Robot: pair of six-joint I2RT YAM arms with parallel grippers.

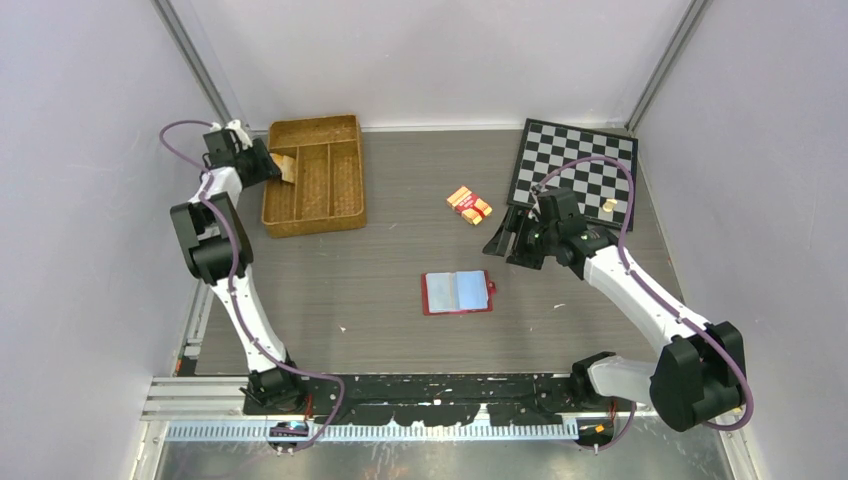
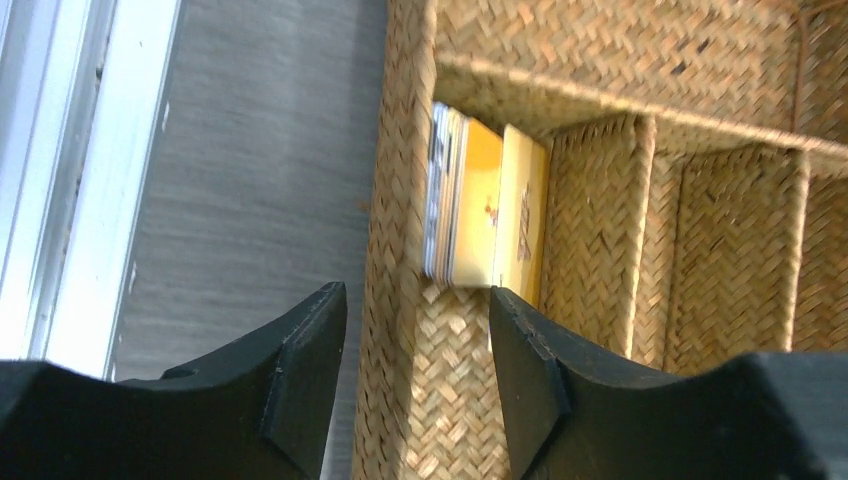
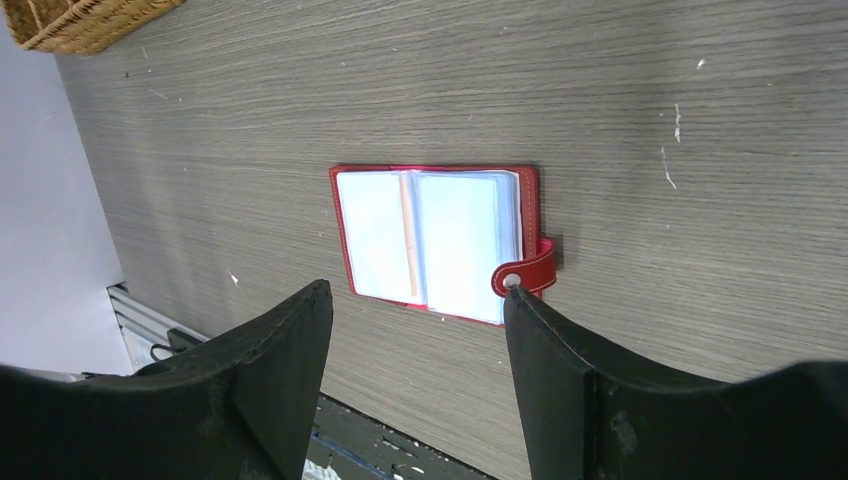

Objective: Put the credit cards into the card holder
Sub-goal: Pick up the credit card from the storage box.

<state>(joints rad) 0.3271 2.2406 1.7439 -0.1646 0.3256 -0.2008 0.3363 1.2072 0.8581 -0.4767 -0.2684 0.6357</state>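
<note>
card holder (image 3: pixel 440 235) open on table (image 3: pixel 680 90) | right gripper (image 3: pixel 415 292) jaws apart

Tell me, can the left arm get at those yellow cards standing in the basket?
Probably yes: the left tool hangs open right by the cards, with nothing covering them. One catch: it straddles the wall of the wicker tray, which the cards stand beside, so it may need to shift inward.

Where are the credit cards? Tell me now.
The credit cards stand on edge in a left-side compartment of the wicker tray, at the far left of the top view, just ahead of the open left gripper.
</note>
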